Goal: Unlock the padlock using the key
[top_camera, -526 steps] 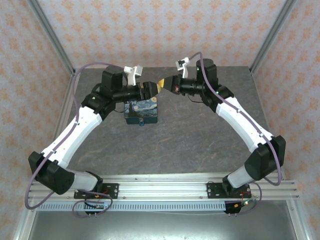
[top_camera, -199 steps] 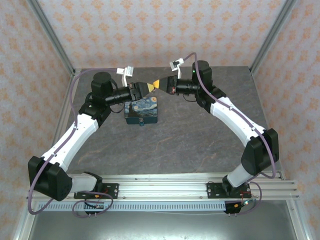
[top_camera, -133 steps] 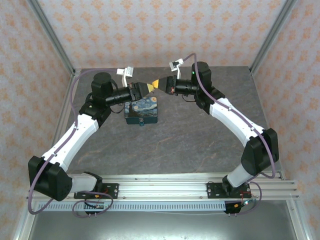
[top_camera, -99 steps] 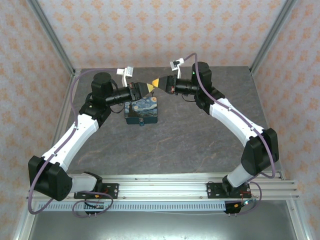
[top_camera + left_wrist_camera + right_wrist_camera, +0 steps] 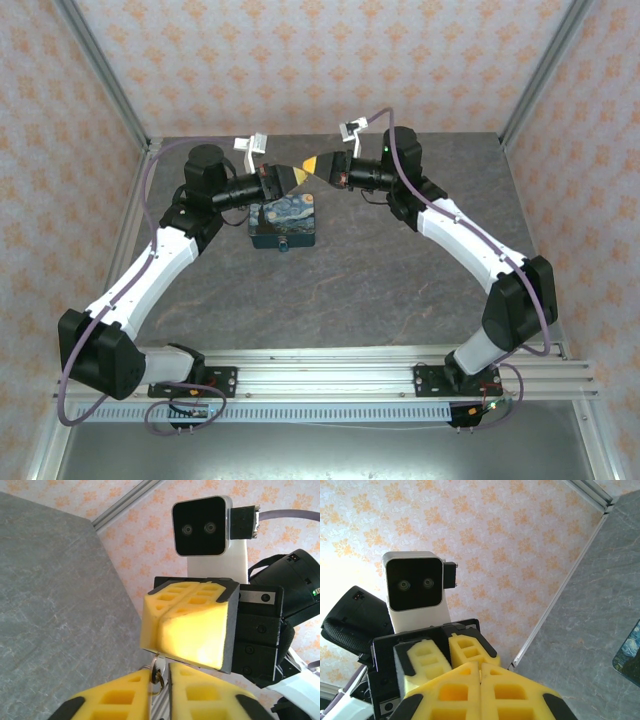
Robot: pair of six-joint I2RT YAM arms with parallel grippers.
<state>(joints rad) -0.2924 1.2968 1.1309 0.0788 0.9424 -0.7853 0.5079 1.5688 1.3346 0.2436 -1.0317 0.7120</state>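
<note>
Grey stone-look table [image 5: 390, 275], one painted tin [image 5: 285, 226] (apparently lidded) atop.

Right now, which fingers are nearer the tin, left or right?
Left. From the top view, the left fingers hang above the tin's far edge; the right fingers meet them tip to tip, further back and to the right, past its far right corner.

Grey stone-patterned tabletop [image 5: 400, 270], orange floral wallpapered walls [image 5: 330, 60], aluminium corner posts [image 5: 105, 70].
</note>
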